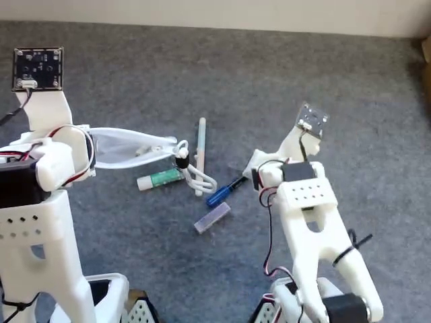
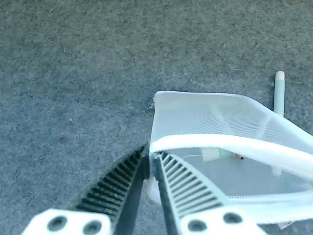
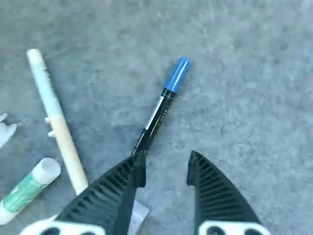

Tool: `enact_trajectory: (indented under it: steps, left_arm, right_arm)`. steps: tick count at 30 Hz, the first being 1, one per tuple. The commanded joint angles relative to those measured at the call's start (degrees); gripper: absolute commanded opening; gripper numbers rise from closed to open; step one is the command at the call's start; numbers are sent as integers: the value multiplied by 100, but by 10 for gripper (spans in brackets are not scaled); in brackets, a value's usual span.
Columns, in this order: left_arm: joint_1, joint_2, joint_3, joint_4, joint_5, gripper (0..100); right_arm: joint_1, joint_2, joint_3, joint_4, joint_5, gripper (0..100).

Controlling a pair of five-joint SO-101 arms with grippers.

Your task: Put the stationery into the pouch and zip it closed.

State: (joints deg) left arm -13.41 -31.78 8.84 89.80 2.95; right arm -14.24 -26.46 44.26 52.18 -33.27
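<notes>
Loading stage: left end effector (image 2: 150, 161) clamps the pouch (image 2: 215, 117) rim, while right end effector (image 3: 166, 171), parted and apparently empty, must centre over the pen (image 3: 159, 107) just ahead.

The left claw (image 2: 150, 159) pinches the thick white rim of the pouch (image 2: 210, 115) between its black ribbed fingers (image 2: 183, 183), jaws closed on the fabric. The pouch's mouth gapes open over the grey worktop (image 2: 73, 73). A white-capped green stick (image 2: 215, 154) shows through the mesh (inside or underneath, hard to tell). A pale pen (image 2: 279, 90) pokes out beyond the pouch.
</notes>
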Motion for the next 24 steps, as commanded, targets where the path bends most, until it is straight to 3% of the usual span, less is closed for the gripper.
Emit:
enact_trajectory:
  steps: [1,7,24]
  left_arm:
    - [-31,171,198,-35,62,6]
    - [-31,171,198,-35,62,6]
    - [-40,171,453,-273,53,6]
  right_arm:
    - [180,251,-453,-127,-79,187]
    - [189,725,-470,-602,-536,198]
    - [409,2905,-1991,-637,-563,198]
